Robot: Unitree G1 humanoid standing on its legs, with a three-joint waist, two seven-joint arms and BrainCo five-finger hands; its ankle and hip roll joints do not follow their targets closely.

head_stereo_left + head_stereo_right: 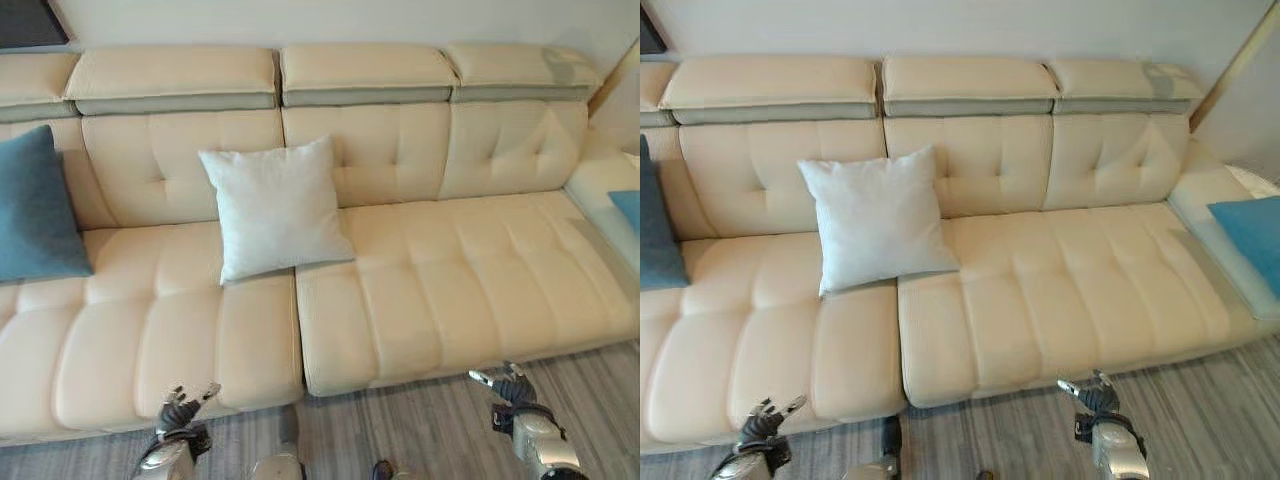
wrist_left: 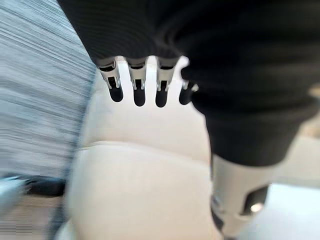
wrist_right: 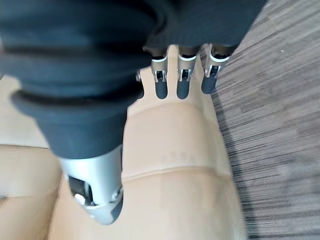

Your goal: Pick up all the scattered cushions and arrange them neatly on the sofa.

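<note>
A white cushion (image 1: 274, 207) leans upright against the backrest of the cream sofa (image 1: 450, 290), near its middle. A blue cushion (image 1: 35, 208) stands against the backrest at the far left. Another blue cushion (image 1: 1252, 235) lies on the sofa's right-hand end section. My left hand (image 1: 183, 410) hangs low in front of the sofa's front edge, fingers relaxed and empty; its fingers (image 2: 139, 90) show over the seat front in the left wrist view. My right hand (image 1: 510, 385) hovers over the floor by the sofa's front right, fingers (image 3: 182, 82) straight, holding nothing.
Grey wood-grain floor (image 1: 420, 430) runs along the sofa's front. A pale wall (image 1: 940, 25) stands behind the sofa. A dark panel (image 1: 25, 20) sits at the top left corner.
</note>
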